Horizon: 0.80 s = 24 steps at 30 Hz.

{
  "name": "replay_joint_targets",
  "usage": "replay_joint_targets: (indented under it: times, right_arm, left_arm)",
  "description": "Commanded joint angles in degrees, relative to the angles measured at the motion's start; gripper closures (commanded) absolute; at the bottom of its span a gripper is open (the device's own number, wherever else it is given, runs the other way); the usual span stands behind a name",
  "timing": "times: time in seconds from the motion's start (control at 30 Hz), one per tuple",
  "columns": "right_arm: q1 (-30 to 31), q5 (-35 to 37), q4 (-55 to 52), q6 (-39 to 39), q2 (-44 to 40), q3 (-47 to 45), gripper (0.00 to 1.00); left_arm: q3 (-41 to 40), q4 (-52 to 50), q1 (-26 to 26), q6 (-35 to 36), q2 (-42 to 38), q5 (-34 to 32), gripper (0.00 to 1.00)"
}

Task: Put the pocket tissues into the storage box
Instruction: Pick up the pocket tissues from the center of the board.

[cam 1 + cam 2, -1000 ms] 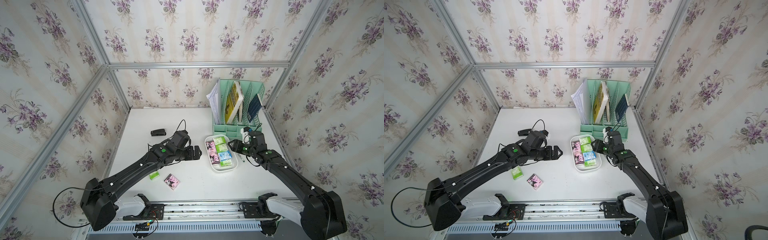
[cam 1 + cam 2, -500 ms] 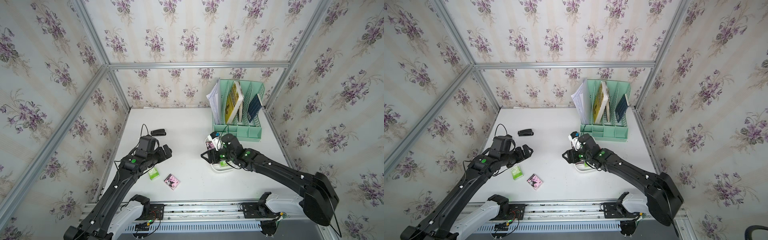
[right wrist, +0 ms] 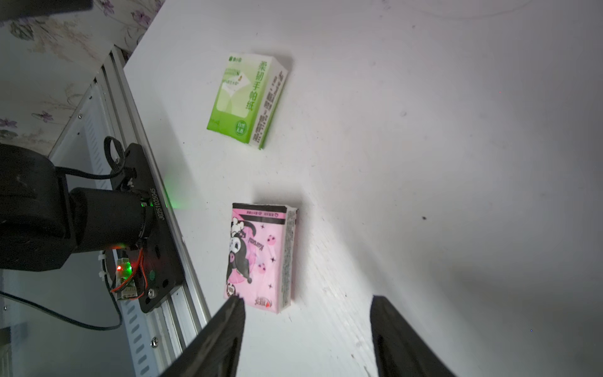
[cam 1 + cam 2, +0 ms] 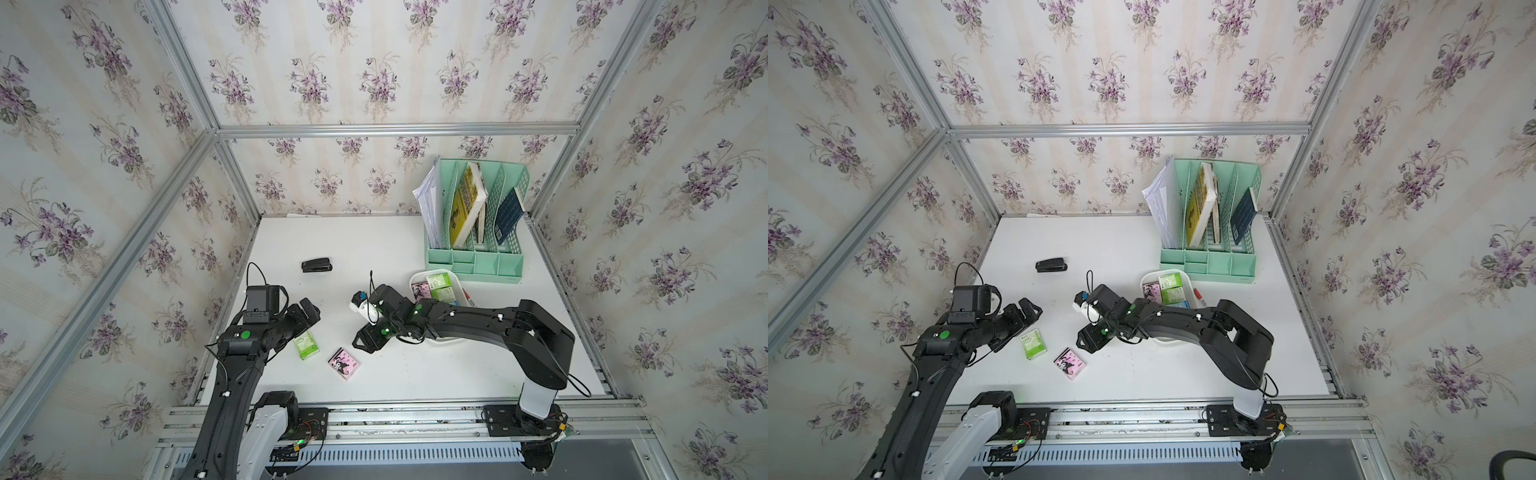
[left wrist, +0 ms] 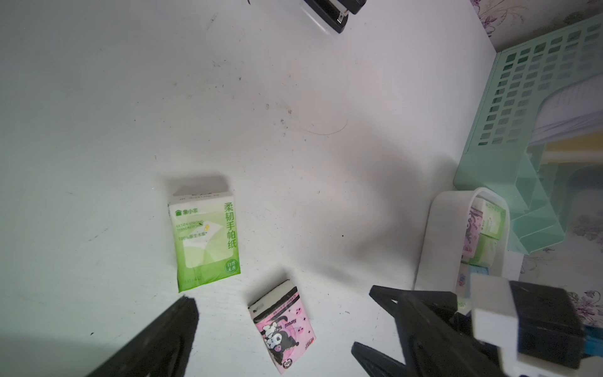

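Two pocket tissues lie loose on the white table: a light green pack (image 4: 306, 345) (image 4: 1032, 344) (image 5: 205, 241) (image 3: 244, 98) and a pink pack with a dark cartoon figure (image 4: 343, 363) (image 4: 1069, 363) (image 5: 284, 329) (image 3: 257, 254). My right gripper (image 4: 363, 345) (image 4: 1088, 343) (image 3: 306, 300) is open and empty, low over the table just right of the pink pack. My left gripper (image 4: 307, 311) (image 4: 1027, 309) hangs open and empty behind the green pack. The storage box (image 4: 432, 272) (image 4: 1163, 272) (image 5: 434, 244) holds green and pink packs (image 4: 440, 282). My right arm crosses over its front part.
A mint green desk organizer (image 4: 473, 262) (image 4: 1208, 262) with books and papers stands behind the storage box. A black stapler (image 4: 316, 265) (image 4: 1051, 264) lies at the back left. A red pen (image 4: 1200, 297) lies right of the box. The aluminium rail runs along the table's front edge.
My right gripper left the storage box and swung left and forward, down to the pink pack. My left arm drew back from the table's middle to the left side, near the green pack.
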Motion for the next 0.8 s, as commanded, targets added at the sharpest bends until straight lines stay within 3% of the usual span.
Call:
replay_joint_targets:
  times: [0.0,0.53,0.63,0.77]
  right_arm:
    - [0.8,-2.1,-3.7,-2.5,3.2,3.5,0.36]
    - [4.3,-4.0,-10.7,-5.0,14.0,12.7,0.43]
    - [4.7,-3.4,-11.9,-5.3,15.3,14.0,0.53]
    - [4.8,-2.0,-13.0,-4.7,16.4,15.0,0.79]
  left_arm:
    - [-0.4,-1.0,1.5,1.7,-0.6,2.1,0.01]
    - [-0.8,-1.4,3.8,2.4,-2.1,4.7,0.01]
    - [-1.3,-1.0,3.9,2.5,-2.4,4.8,0.01]
    - [-1.6,-1.1,4.1,2.7,-2.5,4.8,0.01]
